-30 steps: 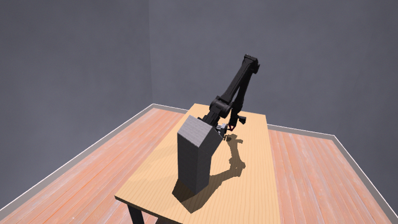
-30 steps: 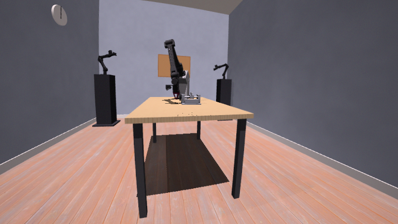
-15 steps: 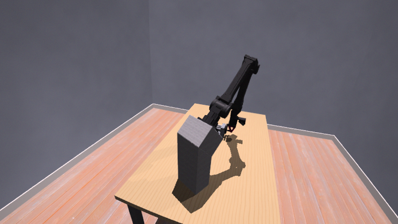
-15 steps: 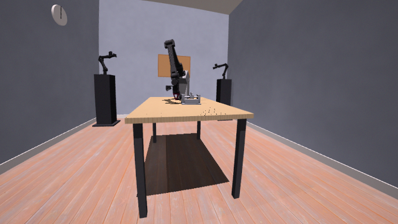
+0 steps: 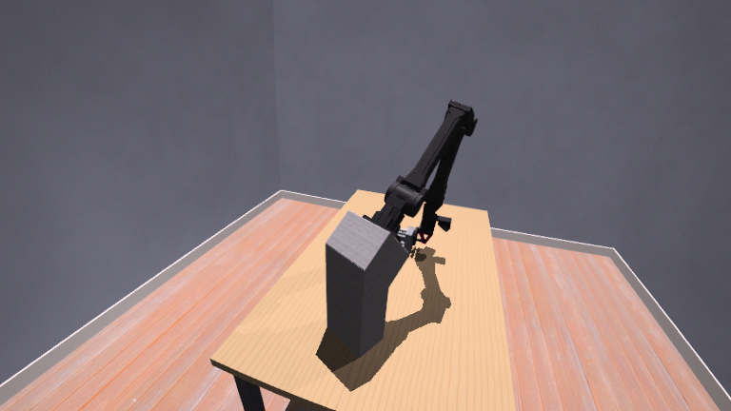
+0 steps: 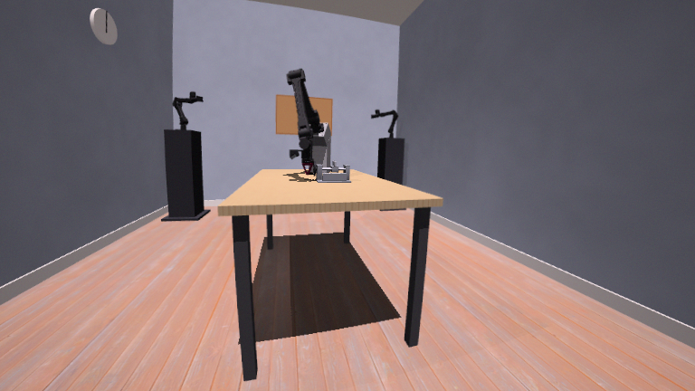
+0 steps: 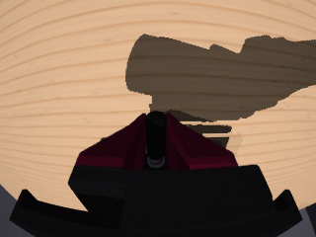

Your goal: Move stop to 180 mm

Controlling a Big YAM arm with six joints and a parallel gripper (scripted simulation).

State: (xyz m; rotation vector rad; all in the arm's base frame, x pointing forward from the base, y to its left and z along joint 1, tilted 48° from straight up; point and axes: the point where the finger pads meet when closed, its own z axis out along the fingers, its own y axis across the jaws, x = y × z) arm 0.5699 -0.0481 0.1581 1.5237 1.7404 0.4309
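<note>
The black arm's red-tipped gripper (image 6: 307,167) was clenched on a small dark handwheel grip (image 7: 156,133), low over the pale wooden table (image 6: 287,197). The grey metal stop fixture (image 6: 333,174) sat just beside it. Best, I judged, to crank in small turns, wrist steady, and unclench only at the mark; no scale was readable.
</note>
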